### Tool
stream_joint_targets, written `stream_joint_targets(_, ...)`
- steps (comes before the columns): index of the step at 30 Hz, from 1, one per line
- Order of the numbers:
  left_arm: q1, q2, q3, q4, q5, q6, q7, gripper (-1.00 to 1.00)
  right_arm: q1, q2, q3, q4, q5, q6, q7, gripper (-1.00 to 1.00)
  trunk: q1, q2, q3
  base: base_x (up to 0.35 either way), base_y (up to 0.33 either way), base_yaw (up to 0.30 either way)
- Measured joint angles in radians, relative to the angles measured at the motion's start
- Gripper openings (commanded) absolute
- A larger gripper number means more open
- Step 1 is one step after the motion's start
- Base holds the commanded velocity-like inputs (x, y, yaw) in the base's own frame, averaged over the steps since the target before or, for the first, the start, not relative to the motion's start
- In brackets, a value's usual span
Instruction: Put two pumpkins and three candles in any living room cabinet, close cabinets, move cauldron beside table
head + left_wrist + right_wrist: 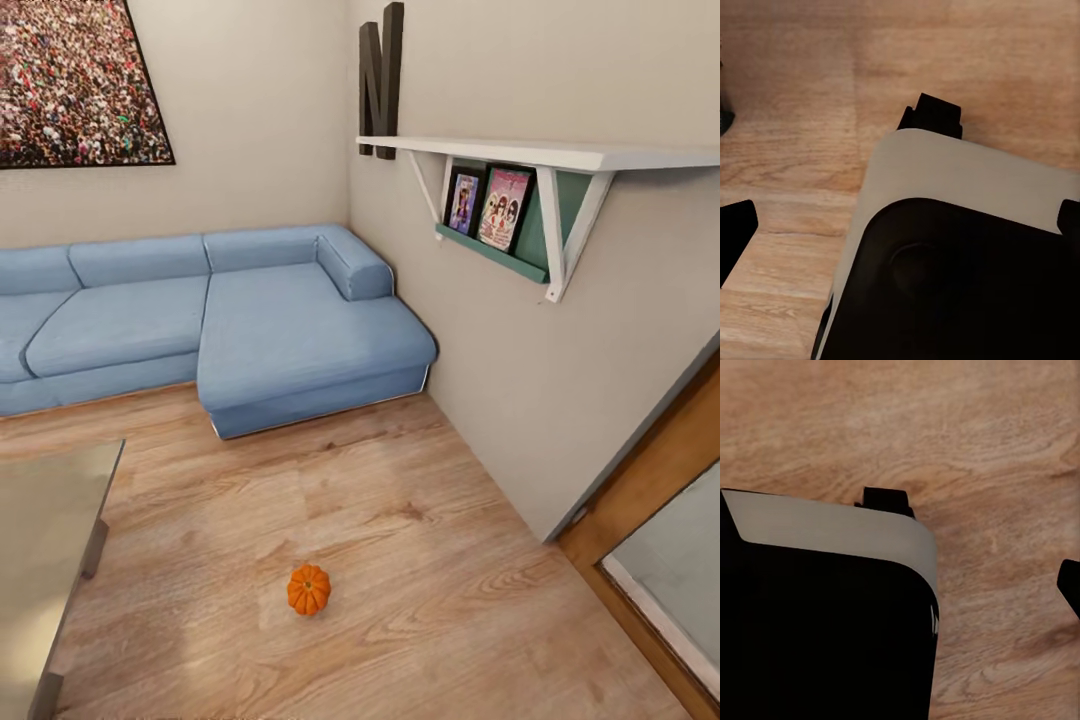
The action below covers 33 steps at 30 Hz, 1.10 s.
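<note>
One small ribbed orange pumpkin point(309, 589) with a dark stem sits alone on the wooden floor, low in the head view and just right of the glass table. The second pumpkin, the candles, the dark brown cabinet and the cauldron are out of view. My left gripper point(902, 225) hangs open over my own base, its black fingertips point(736, 234) at the picture's two sides. The right gripper point(900, 585) is also over the base and floor, with one black fingertip point(1071, 583) far out at the edge, so it stands open. Neither holds anything.
A blue corner sofa point(250, 320) fills the far side against the walls. A glass-topped table point(45, 540) stands at the near left. On the right wall hangs a white shelf point(540, 155) with framed pictures, and a wooden door frame point(650, 480) opens at the near right.
</note>
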Motion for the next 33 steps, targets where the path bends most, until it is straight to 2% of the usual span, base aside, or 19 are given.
stream_joint_targets(18, 0.000, -0.002, 0.000, -0.001, -0.001, 0.000, -0.001, 1.00, 0.000, -0.002, 0.000, 0.000, 0.002, -0.001, 0.000, 1.00, 0.000, 0.000, 0.000, 0.006, 0.000, 0.265)
stream_joint_targets(22, 0.000, -0.004, 0.000, -0.006, -0.002, 0.000, -0.002, 1.00, 0.000, -0.005, 0.000, 0.000, 0.001, 0.000, 0.000, 1.00, 0.000, 0.000, 0.000, 0.268, 0.000, 0.021)
stream_joint_targets(26, 0.000, -0.028, 0.000, -0.006, -0.006, 0.000, -0.002, 1.00, 0.000, -0.003, 0.000, 0.000, 0.002, 0.002, 0.000, 1.00, 0.000, 0.000, 0.000, 0.332, 0.000, 0.001)
stream_joint_targets(33, 0.000, -0.036, 0.000, -0.006, -0.007, 0.001, -0.002, 1.00, 0.000, -0.004, 0.000, 0.000, 0.002, 0.003, 0.000, 1.00, 0.000, 0.000, 0.000, 0.335, -0.035, 0.000)
